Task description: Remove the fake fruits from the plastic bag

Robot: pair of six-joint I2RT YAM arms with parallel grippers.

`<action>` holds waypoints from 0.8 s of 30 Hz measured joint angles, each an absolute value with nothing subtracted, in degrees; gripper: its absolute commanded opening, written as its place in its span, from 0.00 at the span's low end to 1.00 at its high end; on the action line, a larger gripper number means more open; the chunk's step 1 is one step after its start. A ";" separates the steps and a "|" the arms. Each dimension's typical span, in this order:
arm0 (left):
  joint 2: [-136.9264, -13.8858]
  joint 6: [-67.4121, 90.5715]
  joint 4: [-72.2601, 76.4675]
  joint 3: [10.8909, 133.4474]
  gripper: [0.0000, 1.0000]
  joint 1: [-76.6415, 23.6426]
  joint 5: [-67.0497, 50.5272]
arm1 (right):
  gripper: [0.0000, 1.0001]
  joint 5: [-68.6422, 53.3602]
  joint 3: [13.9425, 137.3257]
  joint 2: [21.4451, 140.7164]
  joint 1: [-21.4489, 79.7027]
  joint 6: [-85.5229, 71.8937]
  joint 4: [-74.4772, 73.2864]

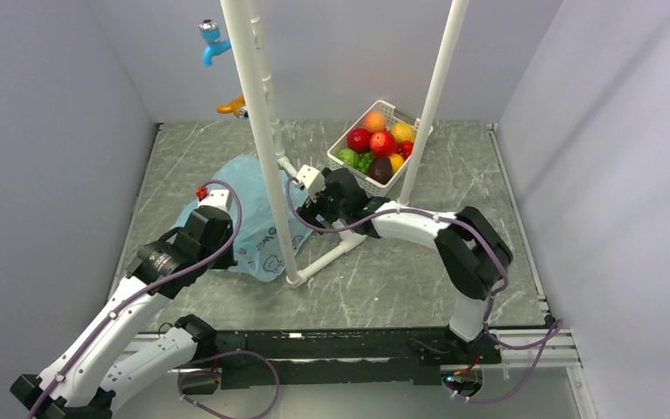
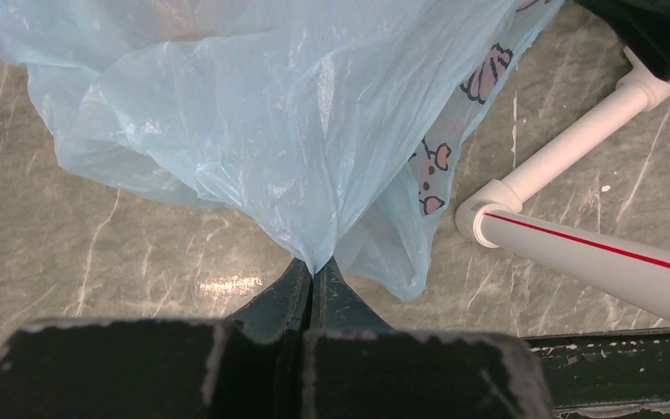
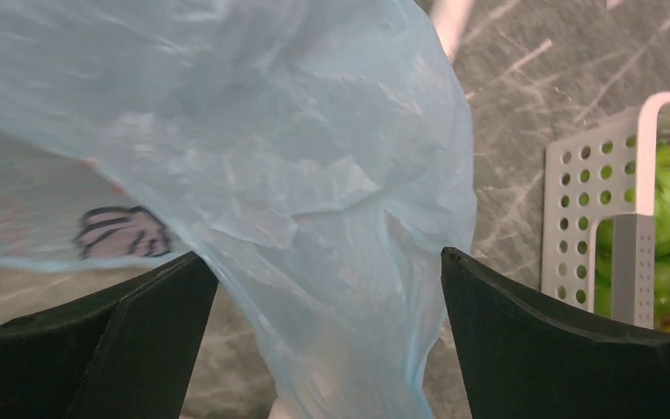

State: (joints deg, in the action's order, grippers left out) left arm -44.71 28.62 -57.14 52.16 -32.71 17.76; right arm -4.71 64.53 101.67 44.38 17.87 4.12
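Crinkled light-blue plastic bag (image 2: pixel 270 113) — left hand (image 2: pixel 314 278) pinched shut on a fold, lower centre of frame; right hand (image 3: pixel 327 288) spread wide, bag edge between fingers (image 3: pixel 523 332), ungripped.

White pipe uprights (image 1: pixel 266 140) and a floor bar (image 1: pixel 327 262) stand mid-table between plastic bag (image 1: pixel 249 179) and basket (image 1: pixel 387 105); the table (image 1: pixel 401 279) lies open toward its near right corner.

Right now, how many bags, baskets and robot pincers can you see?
Bag: 1
Basket: 1
Pincers: 2 (left pincer, right pincer)
Total: 4
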 measured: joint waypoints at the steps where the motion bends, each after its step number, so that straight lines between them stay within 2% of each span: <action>1: -44.73 28.38 -57.04 52.27 0.00 -32.71 17.54 | 0.96 -3.01 64.88 102.89 44.38 17.93 4.84; 2: -44.86 28.12 -56.86 52.38 0.00 -32.71 17.34 | 0.88 -1.17 65.58 104.53 44.38 17.91 5.37; 3: -44.91 28.05 -56.69 52.40 0.00 -32.71 17.17 | 0.75 1.17 66.50 106.45 44.40 17.80 6.17; 4: -44.88 28.03 -56.64 52.40 0.00 -32.71 17.04 | 0.58 2.72 67.22 107.77 44.45 17.89 6.55; 5: -44.82 28.01 -56.62 52.40 0.00 -32.71 16.91 | 0.28 4.43 68.36 109.12 44.47 17.74 6.22; 6: -44.75 27.97 -56.62 52.40 0.00 -32.71 16.80 | 0.04 6.20 69.54 110.08 44.51 17.45 5.78; 7: -44.71 27.90 -56.60 52.40 0.00 -32.71 16.78 | 0.00 8.12 70.63 110.59 44.56 16.69 5.45; 13: -45.54 27.88 -55.16 52.40 0.00 -32.71 16.67 | 0.00 13.85 74.24 107.42 43.70 6.74 0.78; 19: -51.48 25.52 -50.63 53.08 0.00 -32.86 17.41 | 0.00 12.43 71.46 93.54 39.72 -3.81 -7.60; 24: -60.36 21.82 -51.05 60.53 0.00 -32.82 21.41 | 0.01 10.41 65.63 80.93 38.96 -11.07 -10.07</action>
State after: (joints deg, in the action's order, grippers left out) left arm -60.36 21.82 -51.05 60.53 -32.82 21.41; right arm 10.41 65.63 80.93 38.96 -11.07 -10.07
